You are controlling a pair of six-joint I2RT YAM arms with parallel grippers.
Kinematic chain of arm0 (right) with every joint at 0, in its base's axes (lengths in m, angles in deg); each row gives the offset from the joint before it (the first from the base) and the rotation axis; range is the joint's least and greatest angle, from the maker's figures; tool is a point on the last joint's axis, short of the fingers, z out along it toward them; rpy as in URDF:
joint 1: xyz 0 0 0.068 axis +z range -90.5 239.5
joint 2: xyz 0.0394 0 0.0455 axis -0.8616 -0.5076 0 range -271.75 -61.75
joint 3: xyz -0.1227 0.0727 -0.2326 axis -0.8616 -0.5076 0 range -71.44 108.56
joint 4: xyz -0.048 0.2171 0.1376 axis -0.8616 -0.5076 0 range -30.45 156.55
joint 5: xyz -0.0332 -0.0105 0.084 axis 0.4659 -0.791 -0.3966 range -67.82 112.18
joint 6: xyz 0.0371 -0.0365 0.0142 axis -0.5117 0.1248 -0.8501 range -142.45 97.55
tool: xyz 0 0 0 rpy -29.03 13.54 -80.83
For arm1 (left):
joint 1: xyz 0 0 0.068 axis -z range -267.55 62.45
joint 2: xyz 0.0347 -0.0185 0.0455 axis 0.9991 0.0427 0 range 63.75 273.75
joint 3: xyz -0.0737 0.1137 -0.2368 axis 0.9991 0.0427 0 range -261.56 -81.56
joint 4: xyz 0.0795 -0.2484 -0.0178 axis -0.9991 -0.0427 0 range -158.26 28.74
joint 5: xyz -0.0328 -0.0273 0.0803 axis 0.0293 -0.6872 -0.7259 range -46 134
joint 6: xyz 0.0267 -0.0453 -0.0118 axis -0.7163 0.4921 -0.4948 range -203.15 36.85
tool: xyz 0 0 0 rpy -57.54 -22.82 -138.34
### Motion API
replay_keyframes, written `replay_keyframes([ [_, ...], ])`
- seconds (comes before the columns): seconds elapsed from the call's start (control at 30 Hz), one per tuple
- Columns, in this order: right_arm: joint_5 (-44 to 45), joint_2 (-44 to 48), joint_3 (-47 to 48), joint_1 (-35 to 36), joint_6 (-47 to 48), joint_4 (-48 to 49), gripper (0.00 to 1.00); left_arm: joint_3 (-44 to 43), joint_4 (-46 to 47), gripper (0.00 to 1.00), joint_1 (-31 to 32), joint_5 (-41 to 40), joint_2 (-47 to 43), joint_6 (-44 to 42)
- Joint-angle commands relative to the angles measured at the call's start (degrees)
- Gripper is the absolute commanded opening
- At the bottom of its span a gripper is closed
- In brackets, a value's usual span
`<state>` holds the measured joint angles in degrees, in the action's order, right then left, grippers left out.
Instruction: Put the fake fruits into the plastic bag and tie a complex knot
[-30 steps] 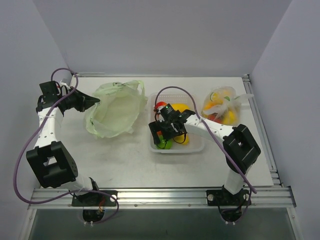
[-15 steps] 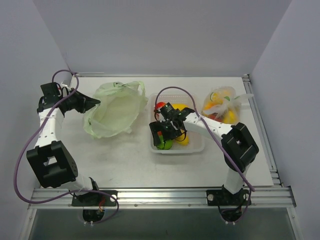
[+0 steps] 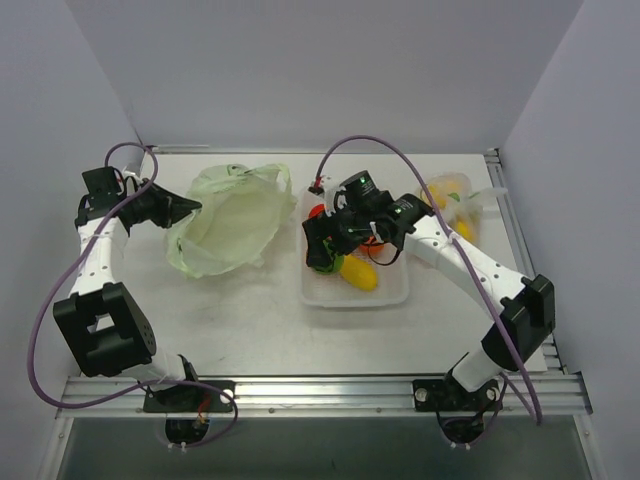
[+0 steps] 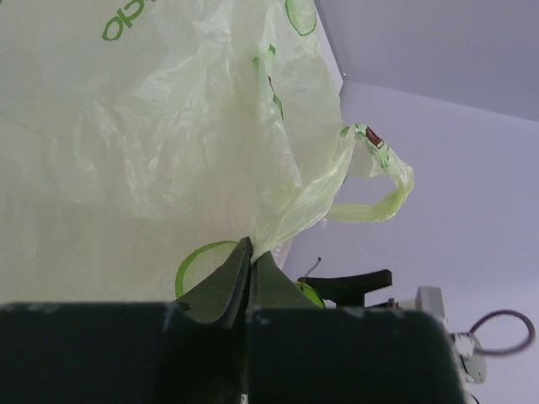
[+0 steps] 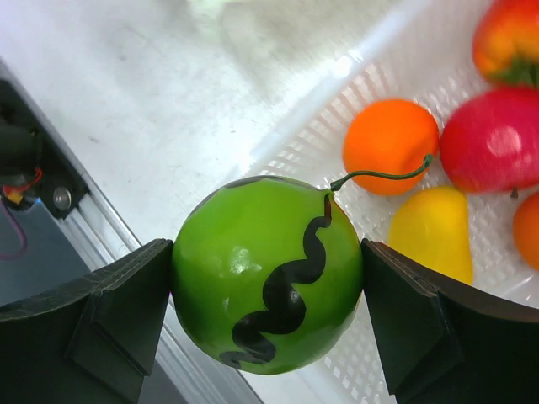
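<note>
The pale green plastic bag (image 3: 228,222) lies open at the back left of the table. My left gripper (image 3: 188,207) is shut on its left rim (image 4: 278,219) and holds it up. My right gripper (image 3: 324,250) is shut on a green fruit with black wavy stripes (image 5: 268,273) and holds it above the left end of the white basket (image 3: 390,297). Left in the basket are an orange round (image 5: 390,145), a yellow fruit (image 5: 428,233), a red fruit (image 5: 493,139) and another red-orange one (image 5: 507,38).
A clear bag (image 3: 445,208) with more fruits lies at the back right. Metal rails run along the table's front (image 3: 320,385) and right edge. Grey walls close in the back and sides.
My right gripper has risen out of the basket with the green striped fruit in it, and the right arm has stretched out. The left gripper and the bag have hardly moved.
</note>
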<state>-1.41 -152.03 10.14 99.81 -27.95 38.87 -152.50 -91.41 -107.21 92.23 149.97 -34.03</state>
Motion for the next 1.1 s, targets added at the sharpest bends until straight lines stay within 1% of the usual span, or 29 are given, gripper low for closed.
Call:
replay_keyframes([
  [0.0,-2.43,3.62,4.45,3.53,10.14,-2.38,0.71,0.27,2.11,0.0,-0.47,0.38,-1.84,0.62],
  [0.07,0.03,3.45,5.6,7.04,14.08,-0.37,0.71,0.54,2.64,0.0,-0.38,0.64,-1.93,0.62],
  [0.1,2.04,2.84,7.52,8.71,15.5,2.25,0.71,0.71,2.99,0.0,-0.38,0.81,-2.01,1.06],
  [0.13,6.24,1.09,8.76,10.21,17.08,3.41,0.71,0.97,3.52,0.0,-0.38,0.99,-2.1,1.5],
  [0.17,7.93,-0.15,10.08,12.83,18.93,4.82,0.71,1.58,4.13,0.0,-0.47,1.43,-2.02,2.02],
  [0.2,9.95,-2.94,11.13,13.64,19.38,8.66,0.71,2.2,5.62,0.0,-0.47,1.78,-2.02,3.42],
  [0.23,13.36,-4.54,12.97,14.08,19.56,10.7,0.72,2.64,6.07,0.0,-0.55,2.22,-2.1,4.22],
  [0.33,18.04,-10.33,15.79,15.4,20.35,19.83,0.73,4.22,8.08,0.0,-0.47,3.79,-2.45,5.89],
  [0.37,18.93,-11.92,16.93,15.58,20.96,21.6,0.75,5.18,8.35,0.0,-0.47,4.15,-2.54,6.77],
  [0.4,19.63,-13.59,18.42,15.84,21.66,24.75,0.76,5.46,8.79,0.0,-0.47,4.5,-2.54,7.04],
  [0.47,21.56,-18.6,22.46,15.93,22.02,27.23,0.76,6.07,9.67,0.0,-0.47,5.2,-2.46,7.65],
  [0.5,22.79,-20.27,23.44,16.02,22.02,31.16,0.76,6.51,10.02,0.0,-0.47,5.38,-2.37,8.44],
  [0.53,23.41,-23.42,24.23,15.94,22.11,32.68,0.76,6.6,10.81,0.0,-0.47,5.82,-2.28,8.88],
  [0.57,24.98,-24.84,24.67,15.93,22.11,34.43,0.79,6.6,11.08,0.0,-0.47,6.09,-2.11,9.15],
  [0.6,26.91,-26.16,24.33,15.85,22.11,39.5,0.99,6.51,11.17,0.0,-0.47,6.18,-2.02,9.5],
  [0.7,26.85,-33.79,27.82,16.02,22.9,41.74,1.0,6.77,11.87,0.0,-0.47,6.53,-1.67,10.2],
  [0.77,25.53,-34.79,28.28,16.02,22.64,41.04,1.0,7.39,12.31,0.0,-0.47,6.62,-1.66,10.55],
  [0.93,18.78,-29.87,23.2,15.32,24.22,37.27,1.0,8.53,14.41,0.0,-0.47,7.14,-1.49,11.69],
  [0.97,16.76,-29.0,22.58,14.62,25.17,36.22,1.0,8.71,14.59,0.0,-0.47,7.32,-1.14,12.04],
  [1.0,14.3,-27.42,22.05,14.18,25.88,32.73,1.0,8.62,15.03,0.0,-0.55,7.32,-1.14,12.14],
  [1.03,10.45,-26.71,20.3,13.74,26.5,31.56,1.0,8.54,15.21,0.0,-0.38,7.32,-0.96,12.14],
  [1.07,8.67,-25.92,19.33,13.3,27.2,30.77,0.99,8.27,15.21,0.0,-0.47,7.41,-0.87,12.14],
])
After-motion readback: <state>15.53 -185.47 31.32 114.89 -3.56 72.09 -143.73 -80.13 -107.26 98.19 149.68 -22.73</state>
